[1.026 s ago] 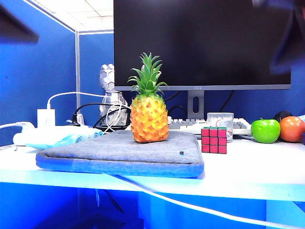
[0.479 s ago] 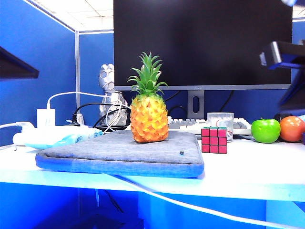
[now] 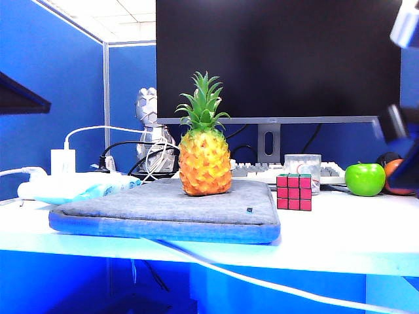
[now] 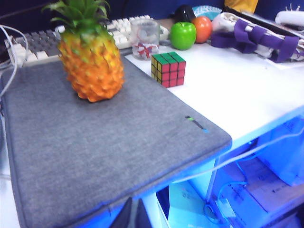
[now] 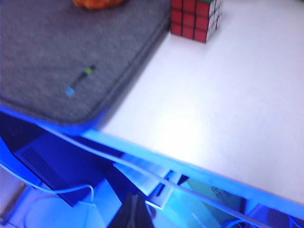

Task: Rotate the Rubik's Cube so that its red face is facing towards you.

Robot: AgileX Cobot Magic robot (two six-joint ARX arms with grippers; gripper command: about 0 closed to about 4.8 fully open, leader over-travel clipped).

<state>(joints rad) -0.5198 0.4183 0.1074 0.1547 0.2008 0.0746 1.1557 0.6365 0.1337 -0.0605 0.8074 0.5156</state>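
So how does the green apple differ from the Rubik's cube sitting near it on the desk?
The glossy green apple is round and one colour; the black-framed Rubik's Cube is boxy, with a red side and a green top. The apple sits nearer the right edge, the cube beside the grey fabric sleeve. Both rest on the white desk, untouched.

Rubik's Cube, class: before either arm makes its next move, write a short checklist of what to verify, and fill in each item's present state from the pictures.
1. Rubik's Cube sits flat on the white desk, beside the grey pad: ok.
2. Red face towards the exterior camera: ok, it already shows there.
3. Green face on top: ok in the left wrist view.
4. Left gripper off the cube: ok, shut, out past the pad's near edge.
5. Right gripper off the cube: ok, shut, beyond the desk's front edge.
6. Room around the cube: not ok, glass cup close behind it.
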